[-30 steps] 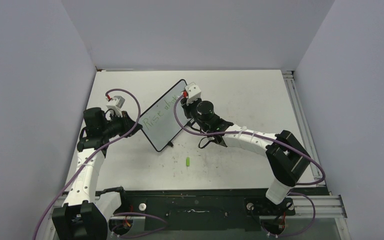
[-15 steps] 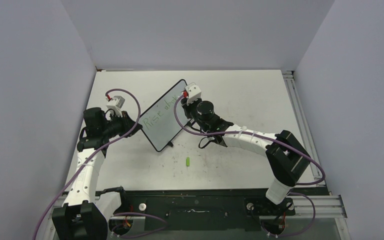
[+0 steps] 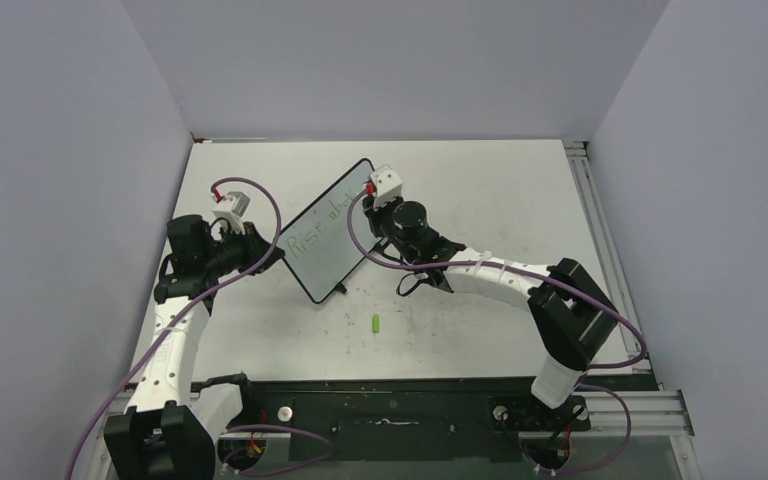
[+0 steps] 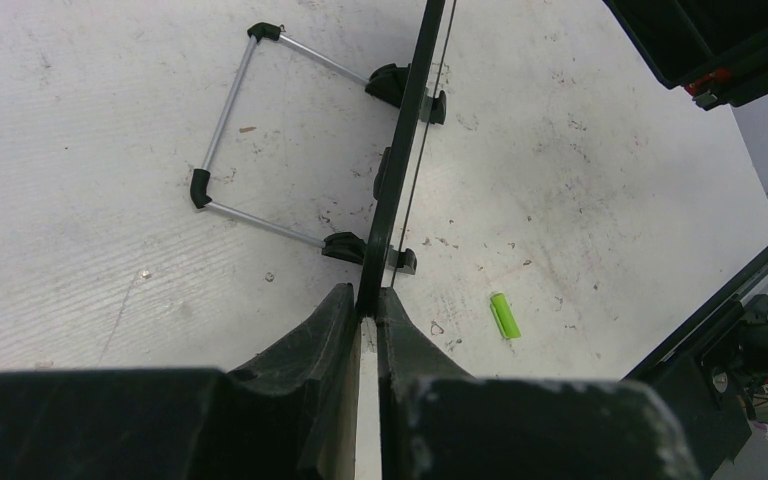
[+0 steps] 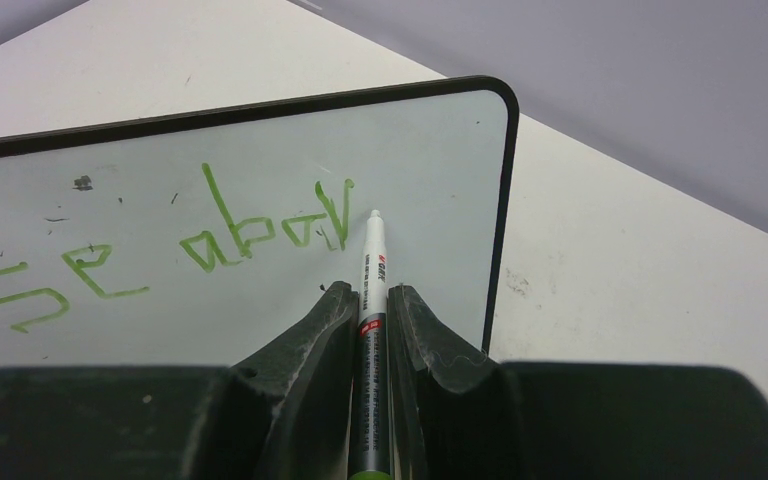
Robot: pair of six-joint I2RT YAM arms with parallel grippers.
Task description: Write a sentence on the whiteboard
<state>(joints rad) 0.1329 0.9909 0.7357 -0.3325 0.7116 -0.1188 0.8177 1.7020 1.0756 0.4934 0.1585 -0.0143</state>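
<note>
The right jaws clamp the marker point(image 5: 371, 300), tip just right of the sentence point(image 5: 200, 250); the left jaws pinch the board's point(image 5: 260, 150) end nearest the counter's point(image 3: 480, 200) left edge.

Left arm point(image 3: 172, 335) and right arm point(image 3: 505, 278) both reach forward and inward, left fingers point(image 4: 322, 335) and right fingers point(image 5: 325, 330) pinched closed.

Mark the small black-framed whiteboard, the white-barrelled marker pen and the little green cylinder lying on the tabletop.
Whiteboard point(image 5: 425, 150): right wrist view, bare white surface near its rounded corner.
Marker pen point(image 5: 371, 270): right wrist view, white barrel below the tip.
Green cylinder point(image 4: 504, 315): left wrist view, middle of its body.
</note>
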